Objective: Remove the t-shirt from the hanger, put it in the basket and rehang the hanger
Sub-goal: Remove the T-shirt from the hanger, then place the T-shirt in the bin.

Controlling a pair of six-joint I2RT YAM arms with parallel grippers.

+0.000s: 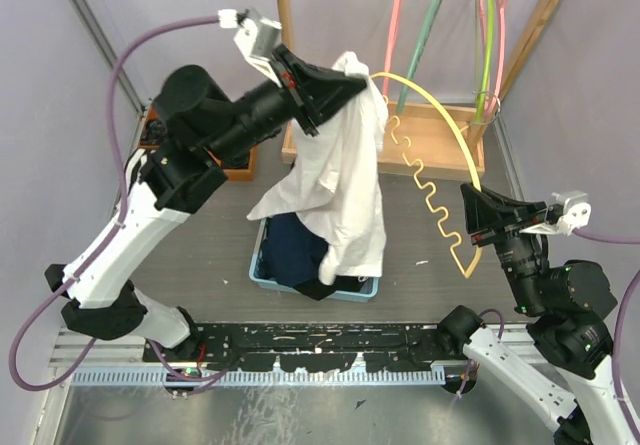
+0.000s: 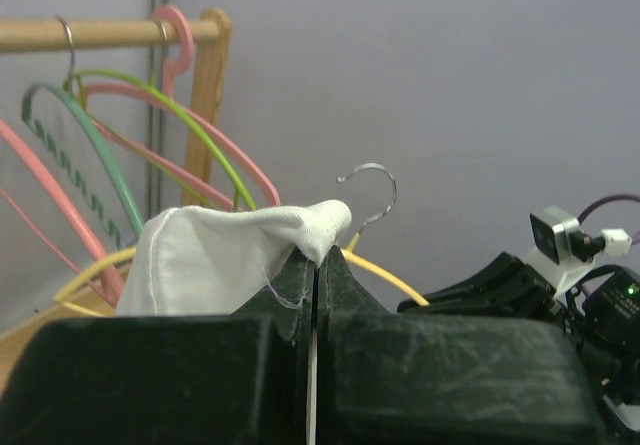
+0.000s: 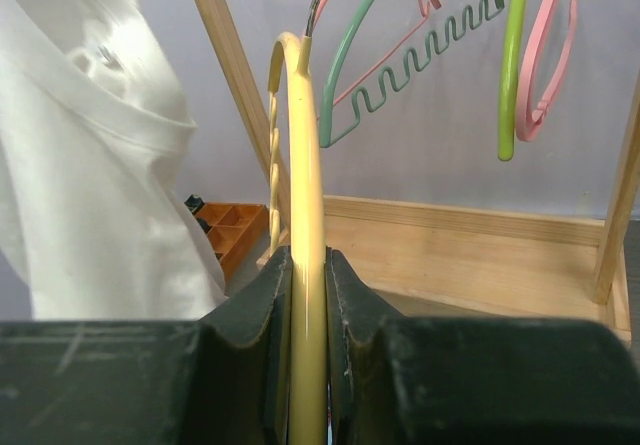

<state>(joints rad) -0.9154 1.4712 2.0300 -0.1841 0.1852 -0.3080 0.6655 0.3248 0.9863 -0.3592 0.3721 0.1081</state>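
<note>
Separation is in hand: left tool [image 1: 345,90] pinches a fold of the white t-shirt [image 1: 340,180], hung high over the blue bin [image 1: 262,265], while right tool [image 1: 472,220] clamps the yellow hanger [image 1: 440,125] to its right, whose far tip seems caught under cloth, so pulling apart likely comes next.

We list the t-shirt [image 1: 340,175], plain white, upper centre; the hanger [image 3: 305,165], pale yellow, lower bar wavy. The bin [image 1: 290,286] is light blue and holds dark navy cloth [image 1: 290,245]. Upper right: pink hanger [image 1: 394,27], teal hanger [image 1: 424,37], lime hanger [image 3: 514,65], on a pale wood rack [image 1: 284,5]. We also list the orange tray [image 3: 232,230], purple cable [image 1: 160,33] and grey tabletop [image 1: 200,255].
</note>
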